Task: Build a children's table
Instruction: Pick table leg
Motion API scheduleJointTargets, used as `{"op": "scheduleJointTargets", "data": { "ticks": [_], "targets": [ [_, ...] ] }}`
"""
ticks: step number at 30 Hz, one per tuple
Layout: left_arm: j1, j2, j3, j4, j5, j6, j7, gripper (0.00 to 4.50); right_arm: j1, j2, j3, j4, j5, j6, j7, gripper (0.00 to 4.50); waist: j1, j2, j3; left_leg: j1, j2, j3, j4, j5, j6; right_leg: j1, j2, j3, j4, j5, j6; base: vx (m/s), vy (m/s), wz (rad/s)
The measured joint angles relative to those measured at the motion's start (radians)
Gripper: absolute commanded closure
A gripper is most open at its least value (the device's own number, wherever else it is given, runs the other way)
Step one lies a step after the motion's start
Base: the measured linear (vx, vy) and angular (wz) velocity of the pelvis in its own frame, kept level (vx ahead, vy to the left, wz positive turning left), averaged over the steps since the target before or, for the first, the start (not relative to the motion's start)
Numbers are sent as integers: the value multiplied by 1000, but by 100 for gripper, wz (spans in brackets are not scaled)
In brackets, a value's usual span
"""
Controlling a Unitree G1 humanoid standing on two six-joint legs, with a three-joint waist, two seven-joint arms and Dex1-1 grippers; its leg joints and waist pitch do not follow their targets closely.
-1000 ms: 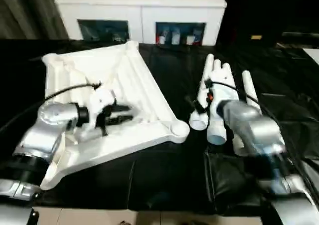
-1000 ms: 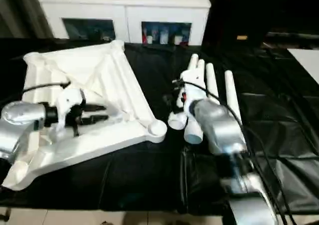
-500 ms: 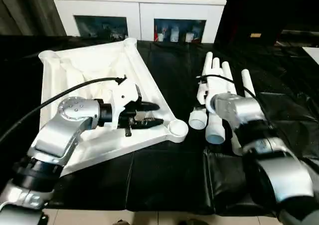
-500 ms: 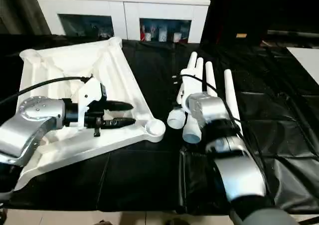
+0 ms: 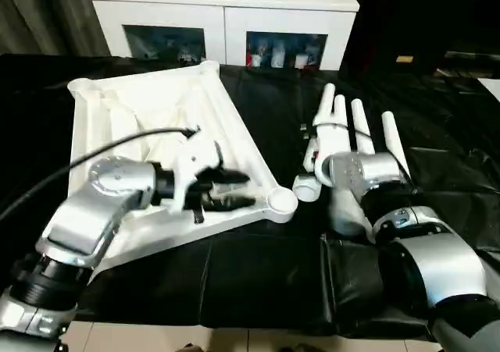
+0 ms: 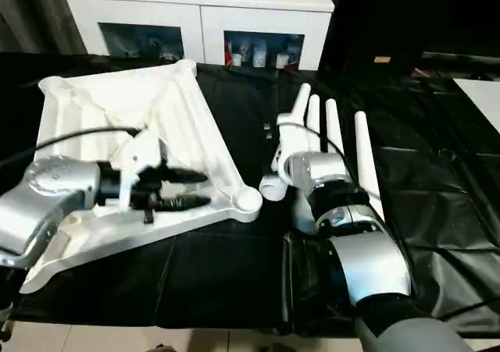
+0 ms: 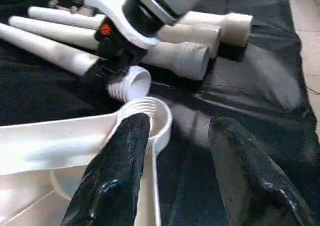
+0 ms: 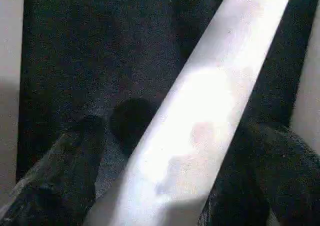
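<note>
My left end effector (image 5: 234,191) hangs with fingers spread wide over the upturned table top (image 5: 148,118), beside its corner socket (image 5: 281,203); one finger (image 7: 117,181) is above that socket's rim. My right end effector (image 8: 165,186) straddles one leg (image 8: 200,110) of the four legs (image 5: 351,129) lying beside the top on the black-covered desk (image 5: 258,282); whether it grips, I cannot tell.

Left gripper (image 6: 187,188), jaws parted, is hovering over the inverted table top (image 6: 183,126); right arm is apparently reaching among four legs (image 6: 363,157).
</note>
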Motion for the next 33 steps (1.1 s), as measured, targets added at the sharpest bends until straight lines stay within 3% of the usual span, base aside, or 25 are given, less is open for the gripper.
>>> {"op": "scheduleJointTargets", "data": {
  "ticks": [22, 26, 33],
  "targets": [
    [-3, 8, 0, 0, 3, 0, 12, 223, -26, -16, -91, 70, 37, -19, -25, 170, -1, 0, 0, 3, 1, 0, 0, 3, -5, 2, 0, 0, 4, 0, 0, 0, 0, 0],
    [-4, -8, 1, 1, 20, -14, 57, 223, -25, -22, -137, 69, 73, -20, -48, 199, -1, 0, 0, 3, 1, 0, 0, 3, -5, 1, 0, 0, 4, 0, 0, 0, 0, 0],
    [-10, -49, 35, 29, 41, -34, 143, 223, 7, -31, -163, -5, 107, 11, -29, 247, -2, 3, 2, -1, 2, 0, 0, 3, -5, -2, 0, -2, 4, 0, 0, 0, 0, 0]
  ]
}}
